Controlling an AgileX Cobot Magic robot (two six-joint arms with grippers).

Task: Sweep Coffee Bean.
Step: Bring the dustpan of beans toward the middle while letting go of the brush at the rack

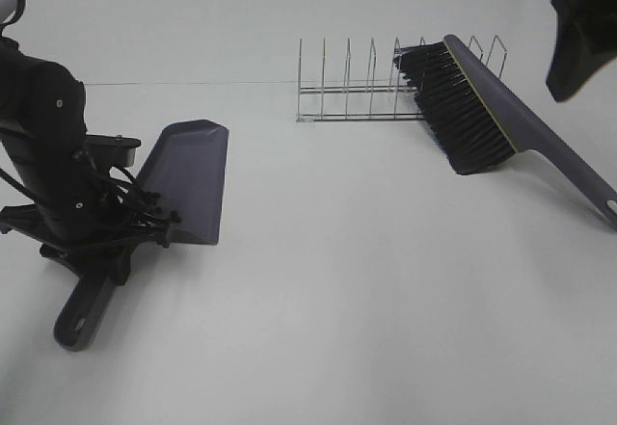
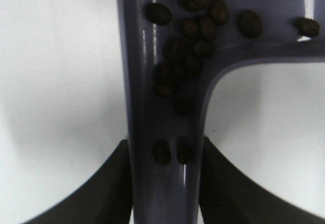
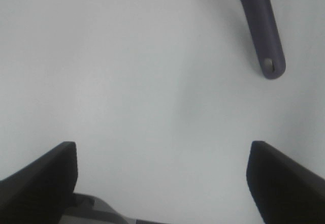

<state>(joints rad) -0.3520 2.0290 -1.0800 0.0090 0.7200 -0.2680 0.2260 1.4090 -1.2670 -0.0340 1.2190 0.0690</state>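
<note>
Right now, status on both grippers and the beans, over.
Left gripper shut on dustpan handle. Right gripper open, empty, above table. Coffee beans in dustpan. Brush rests against wire rack. Nothing blocking.

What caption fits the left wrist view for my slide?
Left gripper shut on purple dustpan handle, coffee beans collected inside.

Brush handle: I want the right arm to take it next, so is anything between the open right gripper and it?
Nothing visible. In the right wrist view only bare table lies between the right gripper and the brush handle.
</note>
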